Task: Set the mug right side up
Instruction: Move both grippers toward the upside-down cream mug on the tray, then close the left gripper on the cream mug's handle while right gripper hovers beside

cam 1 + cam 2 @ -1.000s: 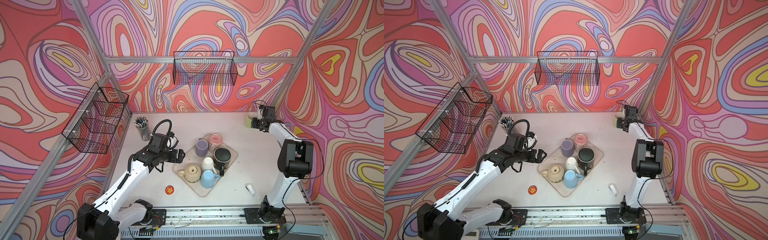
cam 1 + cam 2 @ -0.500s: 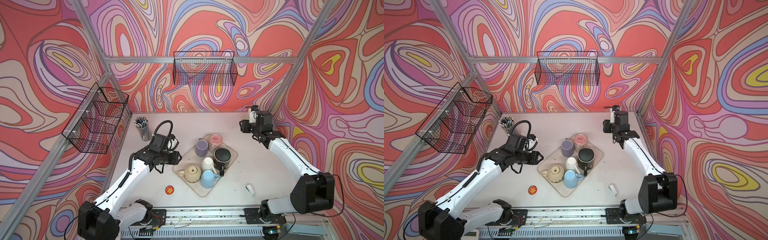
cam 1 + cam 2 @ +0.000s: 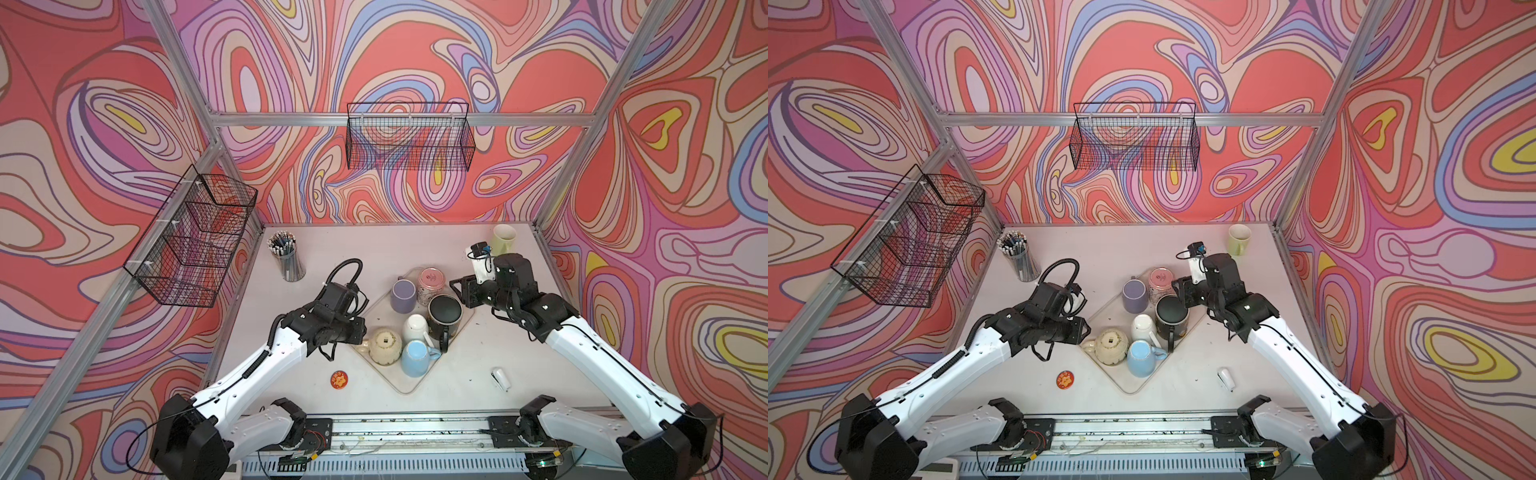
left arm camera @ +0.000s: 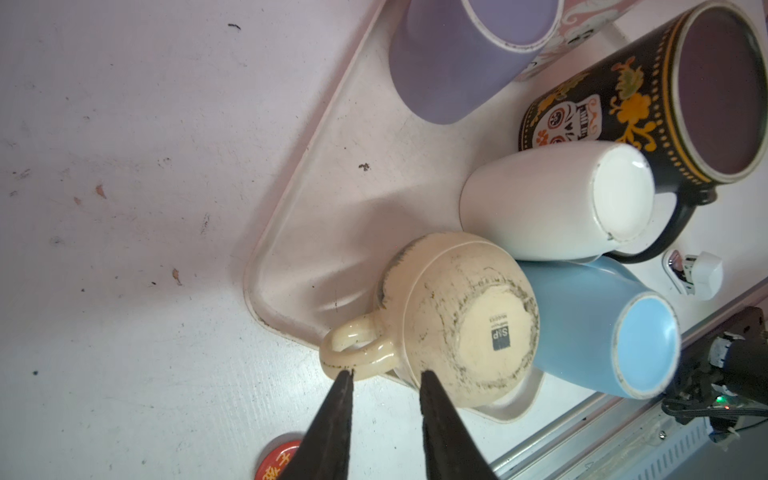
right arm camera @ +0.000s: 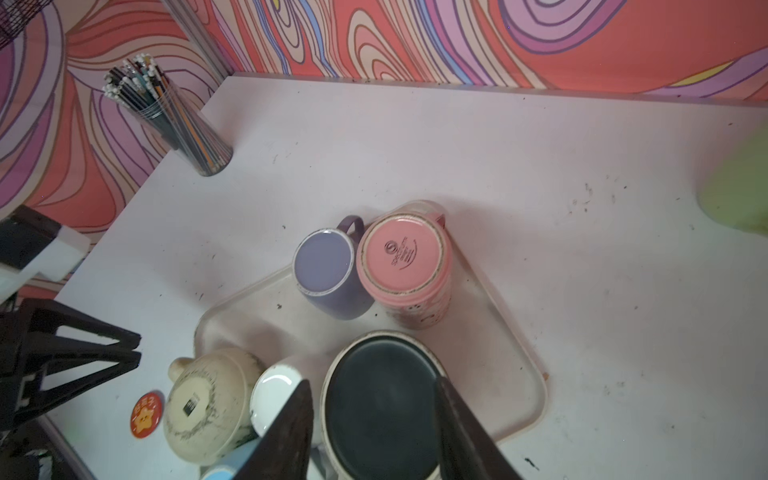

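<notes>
Cream mug (image 4: 457, 324) sitting base-up; left gripper (image 4: 384, 374) hovering part open just short of handle (image 4: 357, 349), not yet clamped; right gripper (image 5: 373, 381) hanging spread over black mug (image 5: 382, 436); next needing firm pinch, flip.

Robot lab test cell. Silver aluminium-profile frame (image 3: 198, 109), swirly red-purple printed wall panels (image 3: 395, 50), black wire baskets (image 3: 409, 137) hung on walls, two white-and-black robot arms (image 3: 266, 365) bolted to grey metal base rail (image 3: 415, 424) fronting white tabletop (image 3: 374, 249).
</notes>
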Robot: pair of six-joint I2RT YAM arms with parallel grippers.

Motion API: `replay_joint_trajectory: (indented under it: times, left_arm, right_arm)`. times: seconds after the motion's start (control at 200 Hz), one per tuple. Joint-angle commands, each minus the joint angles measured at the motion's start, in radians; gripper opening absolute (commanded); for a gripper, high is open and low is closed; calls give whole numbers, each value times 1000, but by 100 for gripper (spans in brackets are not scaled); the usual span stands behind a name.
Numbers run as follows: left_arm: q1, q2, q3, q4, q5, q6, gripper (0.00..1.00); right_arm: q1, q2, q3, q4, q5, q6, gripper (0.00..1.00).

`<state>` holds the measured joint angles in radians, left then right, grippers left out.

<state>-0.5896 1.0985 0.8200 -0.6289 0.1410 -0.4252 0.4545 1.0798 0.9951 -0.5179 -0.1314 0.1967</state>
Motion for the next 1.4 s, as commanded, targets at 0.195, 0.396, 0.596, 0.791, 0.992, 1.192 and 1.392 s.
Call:
replay_joint_trajectory:
  times: [0.195,0.396,0.596,0.791,0.992,1.192,1.392]
  left_arm:
    - [-162,-149,-112,75,-208,-84,34]
    - [-162,-100,-140,115,-279,-124,37]
    - [-161,29,-96,142,-320,-145,30]
    - [-148,78,-115,188,-322,-150,27]
    - [-121,87,-173,258,-256,-157,24]
    - [-120,101,-237,327,-186,-163,19]
    - [-121,86,-281,348,-170,-177,17]
  right_arm:
    - [70,-75,-104,-108,-114,63,43]
    - [180,-86,-147,-73,-128,118,34]
    - [356,-27,-156,-33,-47,184,14]
    - [506,67,-159,81,-6,263,7]
    - [571,197,-149,195,-44,322,3]
    - [574,271,-147,283,-74,373,0]
    - [576,338,-115,308,-90,394,0]
